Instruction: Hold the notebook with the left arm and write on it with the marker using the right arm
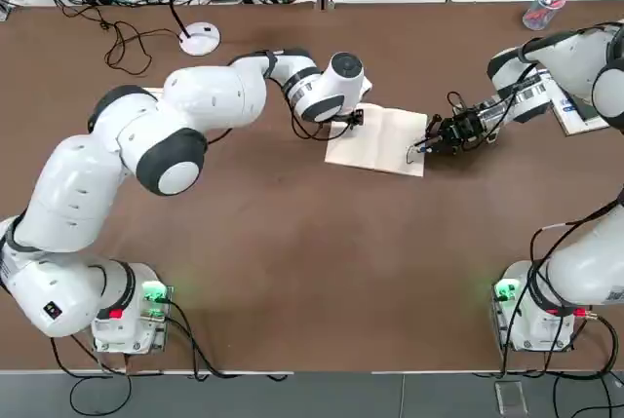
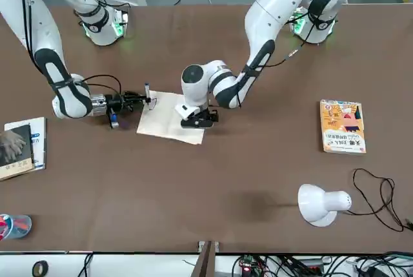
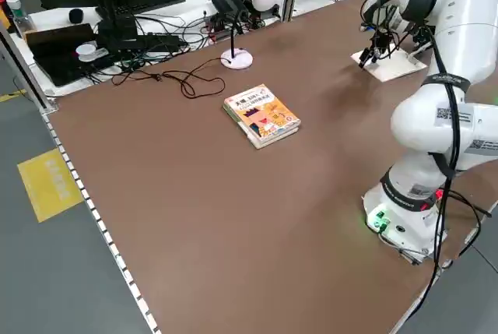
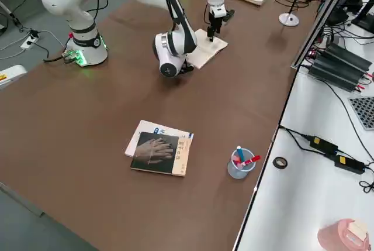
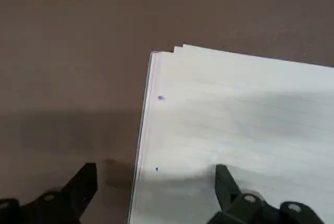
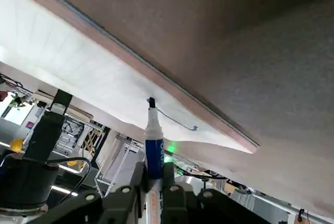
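Top view: notebook (image 1: 375, 140) lies open on the worktop (image 1: 292, 272), between the two grippers; L gripper (image 1: 351, 119) at its left edge, R gripper (image 1: 444, 135) at the opposite edge. A short dark stroke shows on the page near the R one, so the step in hand looks like writing, prob. early on, w/ little on the paper. Front view: marker (image 2: 147, 90) stands roughly upright in the R gripper, by the notebook's edge; L gripper is low over the other side. Orange book (image 2: 342, 126) is well apart, out of the way. L side view: both arms meet over the notebook; can't tell contact from here. R side view: dark-covered book (image 4: 155, 152) and the cup w/ spare markers (image 4: 241, 164) sit well clear of the job. L wrist view: L fingers are spread, one over the page, one out past its edge, nothing visibly pinched; the hold looks weak, so the page may slip or lift. R wrist view: R fingers pinch the marker's barrel, tip at or v. near the paper, by a thin curved line (image 6: 177, 121). Next move, I'd say: L steadies the notebook, R carries the stroke on w/ light, even pressure, kept inboard, as the tip's near the edge & could run off.
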`<state>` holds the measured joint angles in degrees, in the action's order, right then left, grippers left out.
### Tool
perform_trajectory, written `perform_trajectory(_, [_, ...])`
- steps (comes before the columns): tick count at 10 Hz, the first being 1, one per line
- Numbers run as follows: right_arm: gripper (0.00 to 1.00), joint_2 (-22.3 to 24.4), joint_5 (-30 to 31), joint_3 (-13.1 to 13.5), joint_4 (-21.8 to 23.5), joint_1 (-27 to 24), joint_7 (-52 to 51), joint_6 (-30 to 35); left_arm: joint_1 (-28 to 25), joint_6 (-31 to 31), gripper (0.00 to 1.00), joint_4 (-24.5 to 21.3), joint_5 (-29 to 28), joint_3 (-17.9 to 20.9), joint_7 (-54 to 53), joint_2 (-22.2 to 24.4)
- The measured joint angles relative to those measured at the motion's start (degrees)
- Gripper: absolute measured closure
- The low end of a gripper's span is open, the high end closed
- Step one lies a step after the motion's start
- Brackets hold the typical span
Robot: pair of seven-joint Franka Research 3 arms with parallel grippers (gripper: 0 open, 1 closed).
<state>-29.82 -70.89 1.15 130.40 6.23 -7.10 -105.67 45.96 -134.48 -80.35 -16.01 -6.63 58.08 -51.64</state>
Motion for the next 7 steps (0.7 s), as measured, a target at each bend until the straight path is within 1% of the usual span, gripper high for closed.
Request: perform_trajectory(7, [0.84,-0.3,-2.0,0.0,0.0,2.7,0.0,0.0,0.0,0.0,0.00,0.0,0.0,0.0,0.0,0.0])
